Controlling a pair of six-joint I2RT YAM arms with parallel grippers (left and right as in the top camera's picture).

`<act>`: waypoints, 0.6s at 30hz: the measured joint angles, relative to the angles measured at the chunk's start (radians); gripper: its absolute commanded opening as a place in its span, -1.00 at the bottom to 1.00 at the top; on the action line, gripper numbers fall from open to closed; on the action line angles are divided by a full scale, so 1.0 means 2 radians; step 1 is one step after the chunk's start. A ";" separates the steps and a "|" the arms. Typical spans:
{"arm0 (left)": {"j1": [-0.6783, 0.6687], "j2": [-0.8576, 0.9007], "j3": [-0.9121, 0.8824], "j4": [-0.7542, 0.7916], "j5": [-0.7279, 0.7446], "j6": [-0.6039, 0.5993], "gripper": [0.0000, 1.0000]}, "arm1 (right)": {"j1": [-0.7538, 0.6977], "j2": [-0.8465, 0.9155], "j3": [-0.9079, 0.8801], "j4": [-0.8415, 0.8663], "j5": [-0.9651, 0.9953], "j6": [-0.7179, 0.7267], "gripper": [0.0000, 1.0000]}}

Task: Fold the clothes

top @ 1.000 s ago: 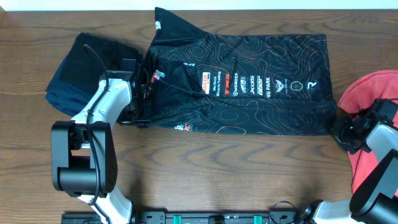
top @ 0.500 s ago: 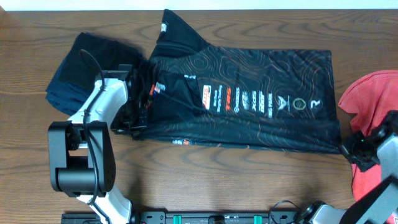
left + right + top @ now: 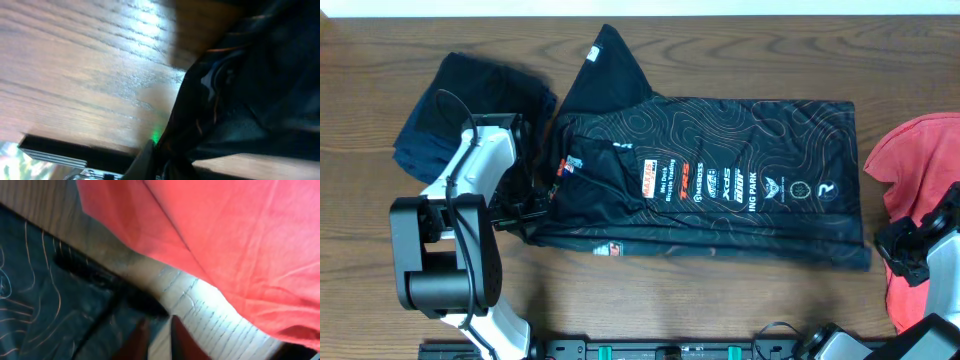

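Note:
The black jersey (image 3: 720,170) with orange contour lines lies spread across the middle of the table, one sleeve pointing to the far edge. My left gripper (image 3: 528,208) is at its near left corner. In the left wrist view the dark cloth (image 3: 250,75) bunches down into the left gripper (image 3: 160,165), which is shut on it. My right gripper (image 3: 892,248) sits just off the jersey's near right corner. Its fingers (image 3: 182,340) stand a little apart over bare wood, with the jersey's edge (image 3: 45,295) just ahead. The coral-red T-shirt (image 3: 920,160) lies crumpled at the right.
A dark navy garment (image 3: 460,100) is piled at the back left, beside the left arm. The red T-shirt (image 3: 225,240) lies close behind the right gripper. Bare wooden table (image 3: 670,300) runs along the front, and the arm bases stand at the front edge.
The jersey slid toward the front and slightly right and lies flatter. Both grippers moved toward the front edge. The right gripper no longer holds the jersey's corner.

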 measured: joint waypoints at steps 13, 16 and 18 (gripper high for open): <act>0.001 0.000 0.001 -0.004 -0.002 -0.004 0.13 | 0.000 0.000 0.000 0.014 -0.060 -0.018 -0.24; 0.001 0.000 0.003 -0.004 -0.002 -0.004 0.14 | 0.003 0.000 -0.002 0.020 -0.078 -0.025 -0.25; 0.001 -0.001 0.014 -0.005 0.003 -0.002 0.13 | 0.007 0.000 -0.009 0.035 -0.085 -0.028 -0.24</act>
